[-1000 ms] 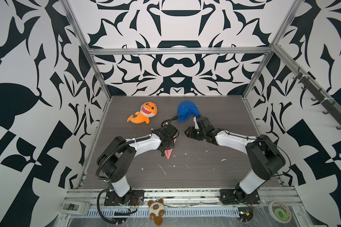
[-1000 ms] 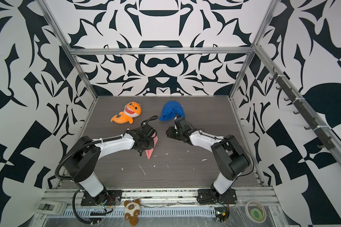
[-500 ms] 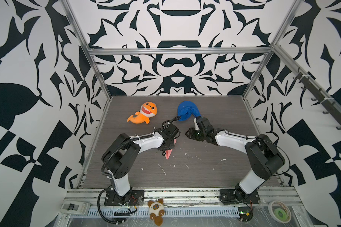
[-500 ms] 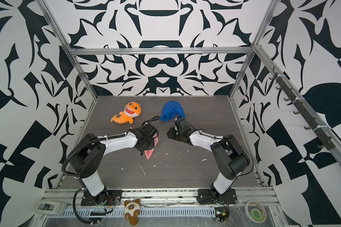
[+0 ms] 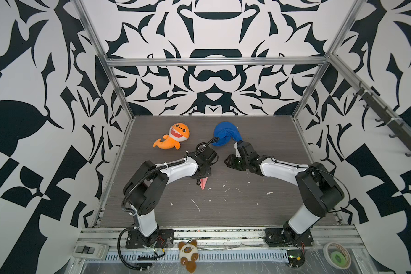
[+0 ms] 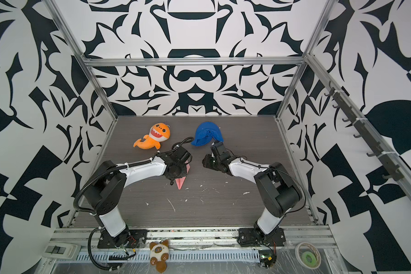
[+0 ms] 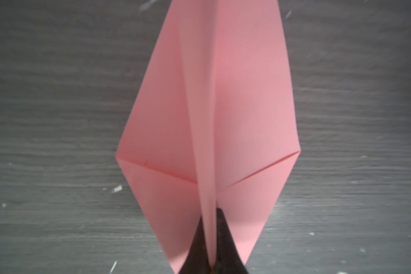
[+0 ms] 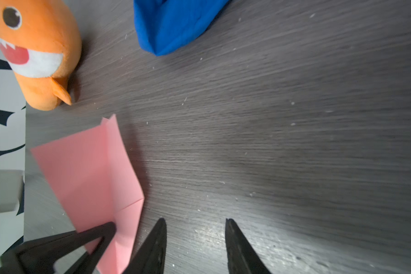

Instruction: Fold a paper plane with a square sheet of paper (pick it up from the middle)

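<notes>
Plane is sitting low at the centre of the table, nose pointing toward the near edge. Left gripper is clamping its ridge, arm reaching forward, wrist bending down. Right gripper is hovering just beside it, jaws apart, arm angling inward.

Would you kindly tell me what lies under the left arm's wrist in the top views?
The pink paper plane: only its pointed nose and one wing edge peek out; the rest is covered.
</notes>
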Tool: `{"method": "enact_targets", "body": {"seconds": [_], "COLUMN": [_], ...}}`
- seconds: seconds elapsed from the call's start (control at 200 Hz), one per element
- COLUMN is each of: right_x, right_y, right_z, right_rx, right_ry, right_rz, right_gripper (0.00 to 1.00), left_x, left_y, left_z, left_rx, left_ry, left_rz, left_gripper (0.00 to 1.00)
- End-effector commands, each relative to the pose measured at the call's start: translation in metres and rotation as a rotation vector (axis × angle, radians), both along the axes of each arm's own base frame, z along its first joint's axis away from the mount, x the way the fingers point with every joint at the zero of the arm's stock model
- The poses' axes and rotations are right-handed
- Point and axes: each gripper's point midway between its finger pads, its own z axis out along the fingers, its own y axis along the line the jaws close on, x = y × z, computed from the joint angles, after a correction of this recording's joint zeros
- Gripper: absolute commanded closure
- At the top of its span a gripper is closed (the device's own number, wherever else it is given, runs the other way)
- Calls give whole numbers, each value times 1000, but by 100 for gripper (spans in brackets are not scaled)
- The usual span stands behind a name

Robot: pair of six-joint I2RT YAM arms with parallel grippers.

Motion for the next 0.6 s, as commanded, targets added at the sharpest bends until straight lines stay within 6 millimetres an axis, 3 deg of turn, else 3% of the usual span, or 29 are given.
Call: {"method": "enact_targets", "body": {"seconds": [0.0, 0.225, 0.42, 0.595], "right_x": [11, 12, 9, 6], "right_y": [-24, -74, -80, -77], "right_z": [22, 25, 27, 24], "right_rx": [-15, -57, -42, -28], "right_ry": [-71, -70, -69, -62], "right_rz": [-83, -207, -205, -189], "right_gripper": [56, 56, 56, 56], "left_x": [13, 37, 51, 49], "left_y": [-7, -23, -40, -48], "left_z": [18, 7, -2, -16], "left_rx": [13, 70, 77, 74], "left_ry": [-41, -26, -3, 58], "left_rz": [-13, -26, -34, -54], "left_gripper": [92, 92, 91, 87]}}
